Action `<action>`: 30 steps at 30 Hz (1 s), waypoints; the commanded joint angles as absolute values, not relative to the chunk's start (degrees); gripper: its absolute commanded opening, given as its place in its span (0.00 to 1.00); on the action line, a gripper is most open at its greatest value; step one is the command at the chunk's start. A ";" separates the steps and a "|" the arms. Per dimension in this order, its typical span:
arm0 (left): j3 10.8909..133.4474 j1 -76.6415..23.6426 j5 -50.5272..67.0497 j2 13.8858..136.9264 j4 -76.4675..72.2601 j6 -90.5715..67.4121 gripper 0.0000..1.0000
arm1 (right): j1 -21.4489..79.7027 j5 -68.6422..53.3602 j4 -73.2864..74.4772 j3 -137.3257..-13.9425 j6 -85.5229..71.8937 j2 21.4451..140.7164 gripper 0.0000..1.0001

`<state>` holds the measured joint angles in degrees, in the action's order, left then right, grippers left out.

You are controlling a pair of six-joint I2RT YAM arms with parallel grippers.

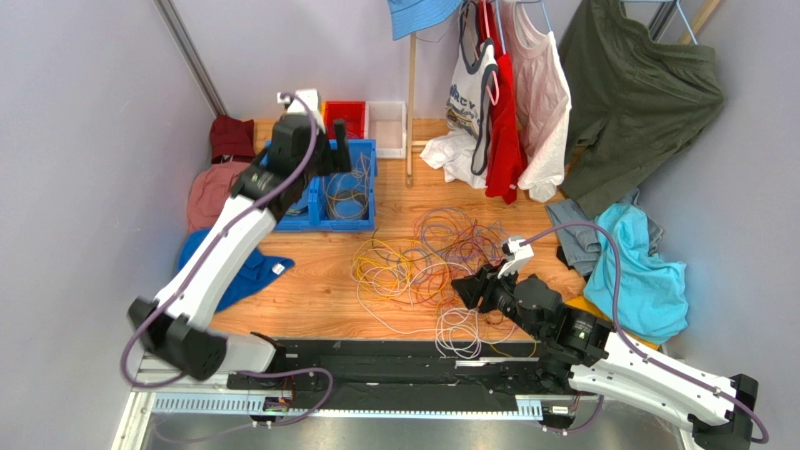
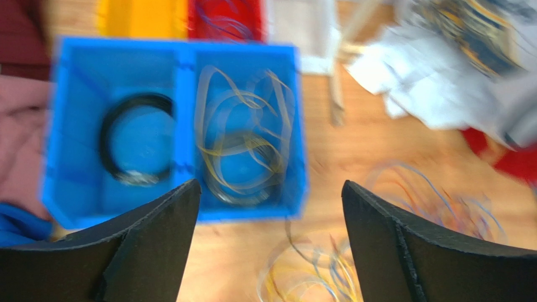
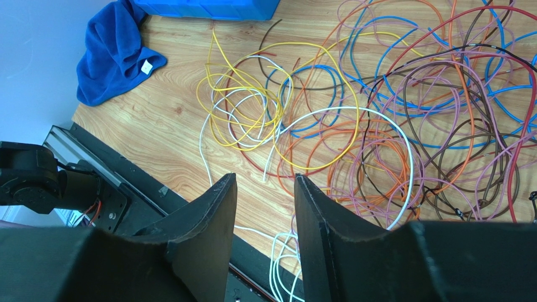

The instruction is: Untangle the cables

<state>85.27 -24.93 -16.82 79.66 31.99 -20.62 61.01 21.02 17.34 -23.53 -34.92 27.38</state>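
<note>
The dark print on the white top (image 1: 467, 98) hanging at the far side is too small to read, and so is the small tag (image 3: 146, 66) on the blue cloth (image 3: 107, 56).

The left arm stretches far and left across the table (image 1: 310, 300), with the left gripper (image 2: 270, 189) hanging over the blue bin (image 2: 239, 45). Its fingers are spread wide and have hold of nothing. The right arm reaches in low from the near right. The right gripper (image 3: 265, 179) sits at the near edge of the cables (image 1: 432, 253), its fingers partly apart with nothing seen between the tips.

The cables lie in one loose tangle mid-table, with too many strands to count. A few white loops (image 1: 460, 330) trail nearest the arms.

The blue bin has two compartments:
- **Left:** one black coil (image 2: 104, 145).
- **Right:** one coil of yellowish cable (image 2: 205, 107).

Behind it stand three more bins:
- one yellow bin (image 2: 142, 16)
- one red bin (image 1: 345, 117)
- one white bin (image 1: 387, 127)
</note>
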 commanded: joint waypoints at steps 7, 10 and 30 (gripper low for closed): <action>51.53 -46.40 -8.70 66.10 16.45 -32.52 0.86 | 61.17 21.89 17.14 -24.43 -36.73 27.86 0.42; 47.21 -48.16 -8.88 66.27 13.01 -35.32 0.91 | 61.17 21.18 16.61 -24.17 -37.35 28.39 0.42; 51.93 -50.10 -12.74 86.03 6.15 -41.84 0.80 | 61.26 21.53 17.31 -23.56 -38.06 29.53 0.41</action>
